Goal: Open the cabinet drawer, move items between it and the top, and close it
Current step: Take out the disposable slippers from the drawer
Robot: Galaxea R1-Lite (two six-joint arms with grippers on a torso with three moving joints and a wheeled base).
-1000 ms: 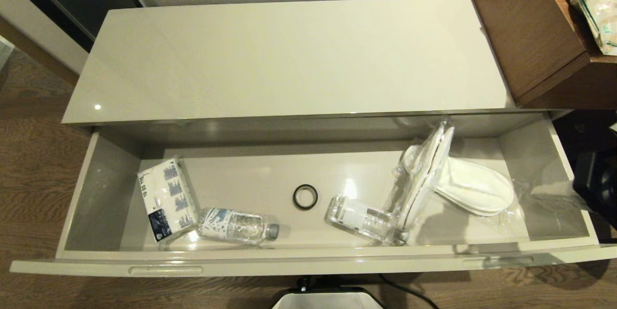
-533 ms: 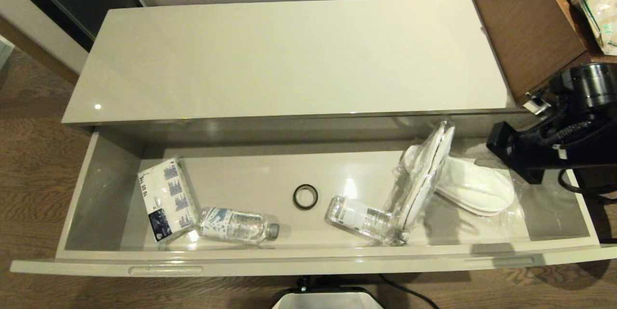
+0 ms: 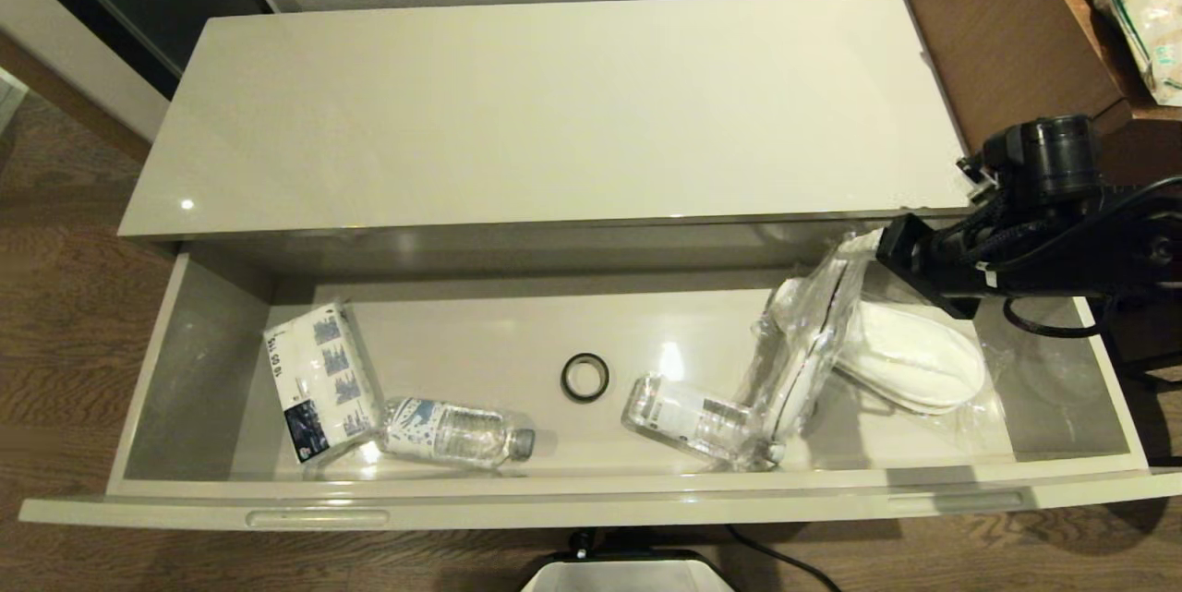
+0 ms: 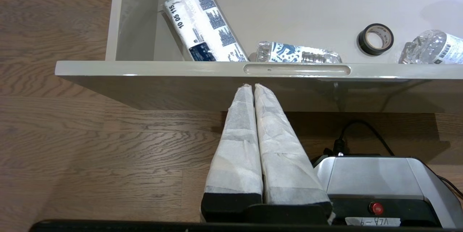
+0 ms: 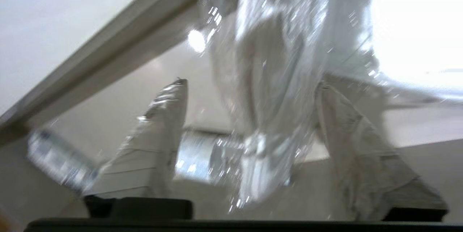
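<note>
The cabinet drawer (image 3: 591, 495) is pulled all the way out and fills the lower half of the head view, with the top (image 3: 554, 112) sitting bare above it in the upper middle.

Over at the right edge of the frame the right gripper (image 5: 253, 116) reaches in at the drawer's back right corner, right at the upper end of the upright slipper pack (image 3: 813, 333), which stands on edge, tilted, in its clear wrap. In the right wrist view the fingers (image 5: 159, 141) are spread wide, with the crinkly plastic sitting between them, not pinched. It's blurry, so I can't tell if a finger actually touches the wrap.

A second slipper pair (image 3: 910, 356) lies flat just right of the standing one. One water bottle (image 3: 693, 421) lies on its side against the base of the upright pack. Another bottle (image 3: 452, 433) lies lower left of centre, touching a tissue pack (image 3: 319, 380). A black tape ring (image 3: 584, 377) sits between the two bottles.

The left gripper (image 4: 253, 87) hangs outside below the drawer front, fingers pressed together, holding nothing.
</note>
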